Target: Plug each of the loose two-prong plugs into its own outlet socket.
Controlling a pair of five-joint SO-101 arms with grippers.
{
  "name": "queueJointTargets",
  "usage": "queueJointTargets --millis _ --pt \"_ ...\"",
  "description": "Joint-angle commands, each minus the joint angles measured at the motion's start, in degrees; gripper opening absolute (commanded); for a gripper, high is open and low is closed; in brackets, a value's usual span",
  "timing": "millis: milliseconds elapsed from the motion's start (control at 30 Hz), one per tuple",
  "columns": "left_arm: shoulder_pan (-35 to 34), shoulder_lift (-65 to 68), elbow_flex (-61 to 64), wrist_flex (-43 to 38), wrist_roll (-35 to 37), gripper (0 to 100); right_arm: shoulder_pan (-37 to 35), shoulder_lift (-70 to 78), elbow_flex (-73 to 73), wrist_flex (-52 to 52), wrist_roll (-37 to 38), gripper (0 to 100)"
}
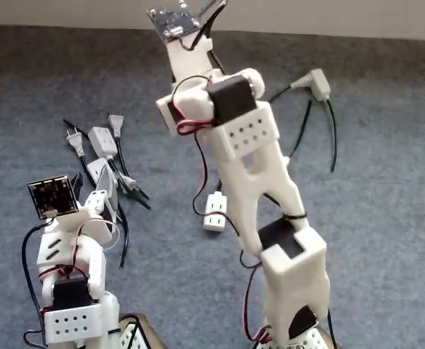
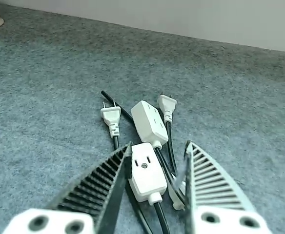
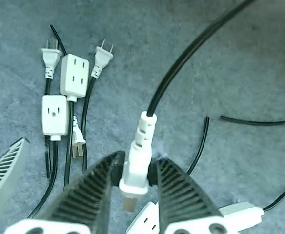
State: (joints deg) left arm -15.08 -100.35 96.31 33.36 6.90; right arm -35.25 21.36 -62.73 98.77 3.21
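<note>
My right gripper (image 3: 136, 163) is clamped on one two-prong plug (image 3: 141, 139), prongs pointing down, near a white outlet socket (image 3: 145, 223) lying loose on the carpet (image 3: 230, 58). My left gripper (image 2: 158, 146) is partly open over a second socket (image 2: 145, 171) in the pile of cords. I'd square the prongs to the slots first, then push straight in, since I expect the loose socket to skid or tip if I come in tilted.
</note>
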Motion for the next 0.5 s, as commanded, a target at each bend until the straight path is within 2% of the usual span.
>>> queueJointTargets --millis 0,133,467 --pt "1.01 -0.57 0.92 0.09 -0.26 19 -2.51 -10.24 -2.51 2.33 2.46 2.2" --pt "1.01 -0.57 0.92 0.18 -0.26 19 -5.58 -18.24 1.36 2.33 2.73 2.2" --pt "1.19 -0.57 0.92 0.18 -0.26 19 -5.85 -42.51 18.59 2.15 2.9 2.2"
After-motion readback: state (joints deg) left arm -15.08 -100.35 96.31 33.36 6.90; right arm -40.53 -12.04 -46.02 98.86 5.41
